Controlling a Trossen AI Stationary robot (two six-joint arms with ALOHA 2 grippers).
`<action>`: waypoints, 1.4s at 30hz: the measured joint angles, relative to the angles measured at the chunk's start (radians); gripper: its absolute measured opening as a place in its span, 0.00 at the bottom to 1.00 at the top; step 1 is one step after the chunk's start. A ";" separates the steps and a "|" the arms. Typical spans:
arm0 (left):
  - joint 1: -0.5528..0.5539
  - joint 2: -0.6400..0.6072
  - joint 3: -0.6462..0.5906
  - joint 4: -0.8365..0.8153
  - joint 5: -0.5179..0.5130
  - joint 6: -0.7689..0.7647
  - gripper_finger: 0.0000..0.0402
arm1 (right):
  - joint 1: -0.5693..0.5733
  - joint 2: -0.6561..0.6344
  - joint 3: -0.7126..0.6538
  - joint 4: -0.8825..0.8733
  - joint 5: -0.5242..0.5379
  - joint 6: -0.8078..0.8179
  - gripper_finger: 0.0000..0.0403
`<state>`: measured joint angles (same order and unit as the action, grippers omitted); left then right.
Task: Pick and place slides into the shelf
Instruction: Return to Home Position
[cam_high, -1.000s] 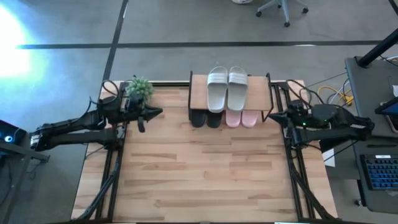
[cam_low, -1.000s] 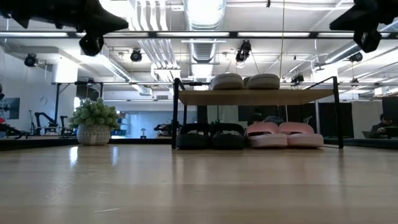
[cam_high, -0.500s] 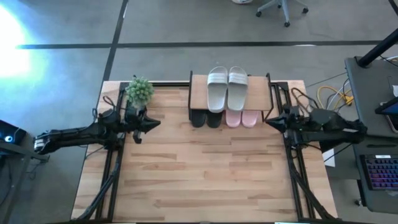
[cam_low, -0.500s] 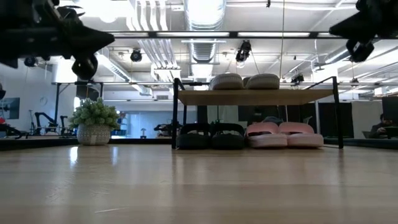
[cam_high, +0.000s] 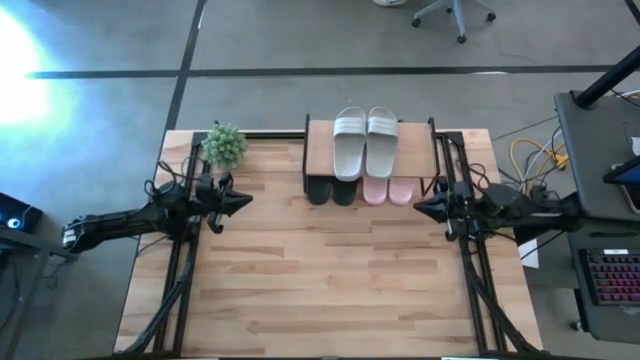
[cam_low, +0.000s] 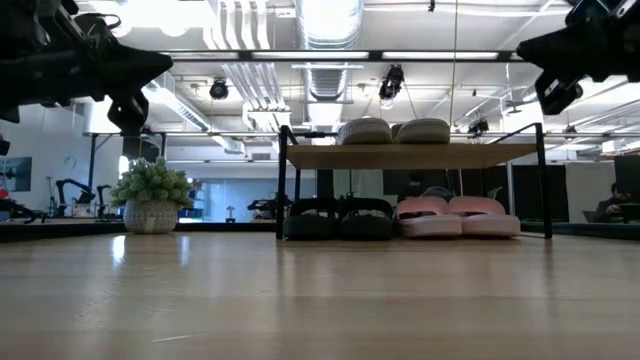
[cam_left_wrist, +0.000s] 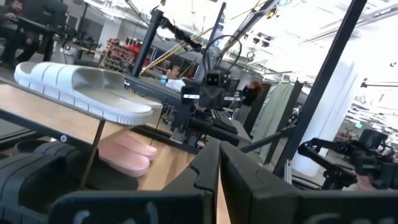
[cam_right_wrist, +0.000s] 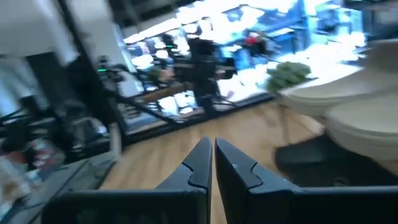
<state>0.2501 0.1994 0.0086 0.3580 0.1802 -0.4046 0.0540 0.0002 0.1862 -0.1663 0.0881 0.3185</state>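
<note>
All 6 slides (cam_high: 382, 140) are parked at the shelf (cam_high: 418, 150). Shelf sits at the far edge of the table (cam_high: 330, 290), roughly mid-width.
- Grey-white pair (cam_high: 350, 148): up on the top board, side by side, touching, lying front-to-back.
- Black pair (cam_high: 331, 190): under the board, left-arm side.
- Pink pair (cam_high: 388, 190): under the board, right-arm side.
- Both lower pairs lie flat on the tabletop, near ends poking out past the board's front edge.
- From table level the 4 lower slides form one row btw the black frame legs, black just beside pink.

Left gripper (cam_high: 247, 199): over the left side of the table, just on the near side of the potted plant (cam_high: 225, 145). Tip is aimed across toward the shelf, well apart from it. Fingers pressed together, nothing btw them; left wrist cam shows only a hairline seam.

Right gripper (cam_high: 416, 208): over the right side of the table, near the shelf's front right leg but apart from it. Tip is aimed inward toward the left arm. Fingers likewise pressed together, empty.

Both arms reach in from the sides and hang in the air above shelf-top height per the low view.
</note>
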 joint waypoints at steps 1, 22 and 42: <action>0.000 0.001 0.000 -0.003 0.000 0.000 0.00 | 0.000 0.000 -0.023 0.044 -0.025 -0.010 0.03; 0.000 0.024 -0.002 -0.123 0.005 -0.004 0.00 | -0.002 0.008 -0.177 0.184 -0.009 -0.005 0.03; 0.000 0.036 -0.003 -0.122 0.006 -0.004 0.00 | -0.002 0.008 -0.176 0.182 -0.009 -0.005 0.03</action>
<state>0.2501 0.2352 0.0055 0.2356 0.1860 -0.4084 0.0521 0.0078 0.0097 0.0158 0.0792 0.3134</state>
